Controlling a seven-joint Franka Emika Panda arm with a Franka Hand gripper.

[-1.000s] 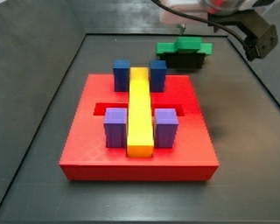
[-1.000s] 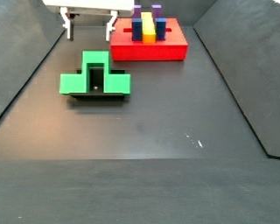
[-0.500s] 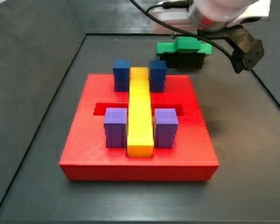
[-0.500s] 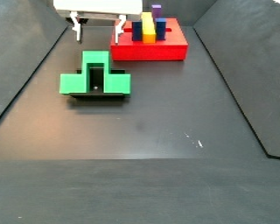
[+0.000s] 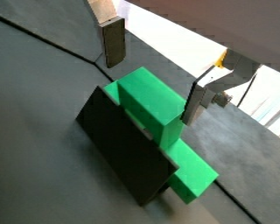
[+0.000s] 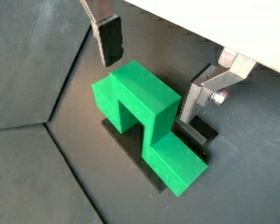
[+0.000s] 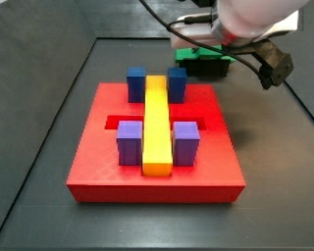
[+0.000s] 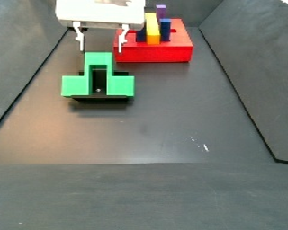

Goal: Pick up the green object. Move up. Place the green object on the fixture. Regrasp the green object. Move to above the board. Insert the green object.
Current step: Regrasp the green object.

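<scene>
The green object (image 8: pixel 98 83) is a bright green notched block. It rests on the dark fixture (image 8: pixel 100 99), apart from the red board (image 8: pixel 155 52). My gripper (image 8: pixel 100 39) is open and empty, just above the far end of the green object. In both wrist views the fingers (image 5: pixel 112 44) (image 6: pixel 108 39) stand on either side of the block's raised part (image 5: pixel 152 98) (image 6: pixel 136 98) without touching it. The fixture (image 5: pixel 116 150) shows as a black block under it. In a side view the arm partly hides the green object (image 7: pixel 199 55).
The board (image 7: pixel 107 162) bears a long yellow bar (image 7: pixel 156 123), two blue blocks (image 7: pixel 137 82) and two purple blocks (image 7: pixel 186 140), with recessed slots beside them. Dark walls edge the floor at the sides.
The gripper has come down and moved toward the green object, so that its open fingers now straddle the block's raised part. The green object and the fixture have not moved.
</scene>
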